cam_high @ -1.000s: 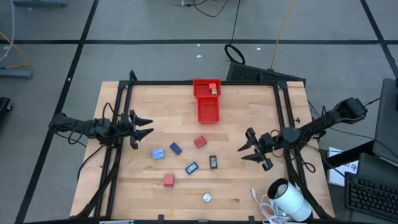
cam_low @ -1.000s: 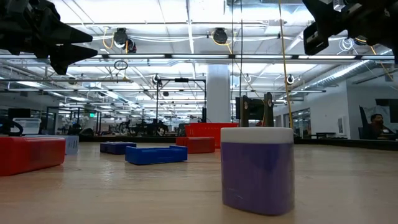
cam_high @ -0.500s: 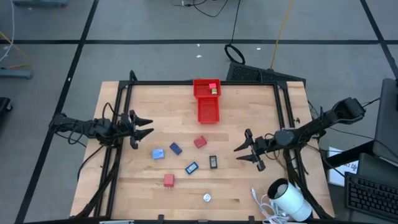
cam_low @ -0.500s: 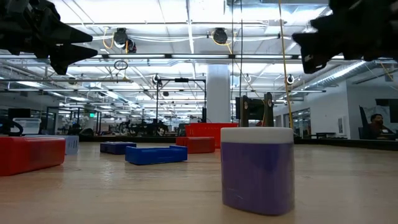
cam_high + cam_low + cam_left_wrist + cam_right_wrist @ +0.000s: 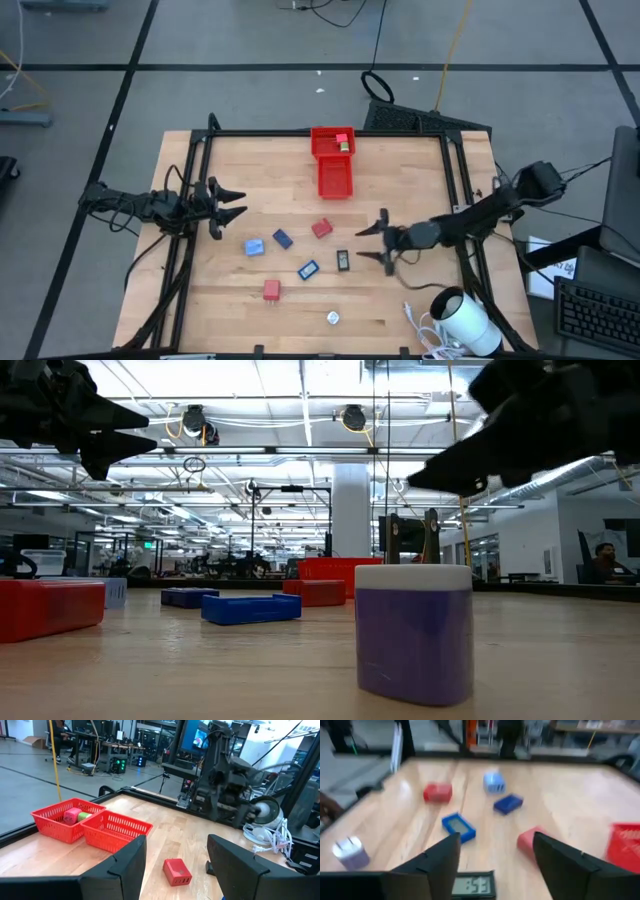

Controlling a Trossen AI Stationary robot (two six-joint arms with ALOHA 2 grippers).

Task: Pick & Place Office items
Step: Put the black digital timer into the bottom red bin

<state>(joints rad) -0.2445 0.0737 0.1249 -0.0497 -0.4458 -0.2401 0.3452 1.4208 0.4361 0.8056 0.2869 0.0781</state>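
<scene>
Seven small office items lie loose on the desk [image 5: 420, 300]: two red pieces [image 5: 321, 229] [image 5: 271, 290], three blue ones [image 5: 283, 239] [image 5: 308, 269] [image 5: 254, 246] (the last a paler blue), one black piece [image 5: 342, 261] and one whitish piece [image 5: 332, 318]. Two red baskets stand side by side. One white cylinder [image 5: 465, 325].

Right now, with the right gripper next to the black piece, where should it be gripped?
Across its two long sides, from straight above. The black piece lies flat on the table, a narrow rectangle standing clear of its neighbours, so its short width should fit between the open fingers of the right gripper.
</scene>
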